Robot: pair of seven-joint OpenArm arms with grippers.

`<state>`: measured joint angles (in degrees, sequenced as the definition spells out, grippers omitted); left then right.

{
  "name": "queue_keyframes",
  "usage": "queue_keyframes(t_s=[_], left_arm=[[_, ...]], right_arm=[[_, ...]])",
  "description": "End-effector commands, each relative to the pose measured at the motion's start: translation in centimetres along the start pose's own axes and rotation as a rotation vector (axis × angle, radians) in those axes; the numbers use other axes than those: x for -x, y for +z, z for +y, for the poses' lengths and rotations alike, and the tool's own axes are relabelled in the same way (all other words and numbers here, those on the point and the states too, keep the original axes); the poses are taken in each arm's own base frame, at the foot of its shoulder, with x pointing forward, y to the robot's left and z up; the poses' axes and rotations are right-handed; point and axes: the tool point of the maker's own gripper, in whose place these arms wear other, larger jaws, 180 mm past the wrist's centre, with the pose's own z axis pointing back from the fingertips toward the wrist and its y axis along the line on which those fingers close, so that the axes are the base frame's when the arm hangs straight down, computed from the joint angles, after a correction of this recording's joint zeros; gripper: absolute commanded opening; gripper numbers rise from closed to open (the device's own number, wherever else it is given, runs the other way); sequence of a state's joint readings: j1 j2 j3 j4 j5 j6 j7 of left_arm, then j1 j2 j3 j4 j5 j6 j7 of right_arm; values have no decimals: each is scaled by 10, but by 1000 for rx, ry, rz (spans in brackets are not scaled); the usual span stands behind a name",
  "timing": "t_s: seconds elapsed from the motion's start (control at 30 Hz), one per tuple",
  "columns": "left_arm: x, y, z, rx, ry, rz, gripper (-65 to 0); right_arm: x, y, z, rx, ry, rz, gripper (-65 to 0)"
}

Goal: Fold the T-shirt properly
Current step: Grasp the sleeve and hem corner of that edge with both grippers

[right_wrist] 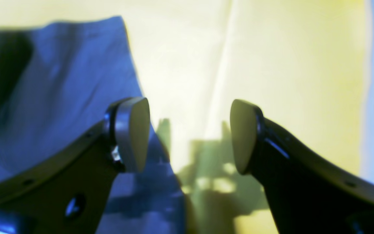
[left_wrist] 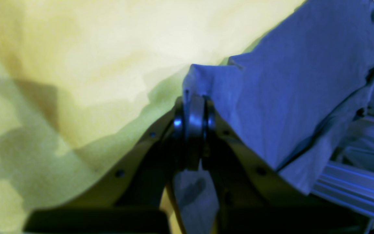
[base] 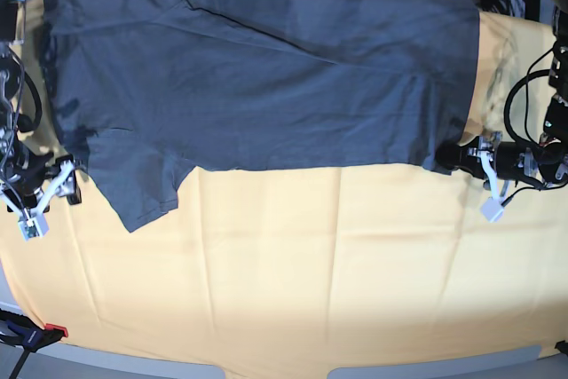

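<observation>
Shirt [base: 266, 77] lies flat across far half of cloth [base: 293, 281], sleeve near right gripper. Left gripper [left_wrist: 193, 107] clamped on hem corner, ready to lift for fold. Right gripper [right_wrist: 189, 135] jaws apart beside sleeve edge, nothing held yet.

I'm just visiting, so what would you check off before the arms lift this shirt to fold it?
1. Left claw shut on the shirt hem corner: ok.
2. Right claw gripping the shirt: not ok, jaws wide open, nothing between them.
3. Right claw at the shirt's edge: ok, one pad sits over the fabric.
4. Shirt spread flat on the cloth: ok, only light wrinkles.
5. Sleeve lying flat: ok.
</observation>
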<state>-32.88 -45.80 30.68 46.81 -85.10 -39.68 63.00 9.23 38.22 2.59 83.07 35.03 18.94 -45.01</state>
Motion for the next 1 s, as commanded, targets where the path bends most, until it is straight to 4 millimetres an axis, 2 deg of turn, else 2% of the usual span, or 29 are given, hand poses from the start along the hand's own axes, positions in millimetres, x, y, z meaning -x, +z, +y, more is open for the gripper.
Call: queue_keyframes(t_s=[0.0,0.13,0.27,0.4,0.57,0.8,0.9,0.97], left_arm=[[-11,11,1,-16,-23,-19,-650],[-10,11,1,-16,-23,-16,-650],[-10,11,1,-16,-24,-17,-650],[-10,11,1,-16,-23,-16,-650],[-10,11,1,-16,-24,-17,-650],[-10,11,1,-16,-24,-17,-650],[-12,11,1,-16,-25,-20,-650],[-17,13,0,-17,-32,-29,-650]], right_arm=[[-21,-1,-10,-6,-42,-48,-241],[-19,-33,12,-200,-251,-9,-241],[-12,-54,31,-347,-396,35,-241],[-1,-64,46,-427,-448,56,-243],[15,-67,73,-498,-405,108,-264],[9,-64,78,-532,-378,94,-474],[4,-64,77,-531,-376,81,-633],[-4,-63,75,-528,-368,66,-650]])
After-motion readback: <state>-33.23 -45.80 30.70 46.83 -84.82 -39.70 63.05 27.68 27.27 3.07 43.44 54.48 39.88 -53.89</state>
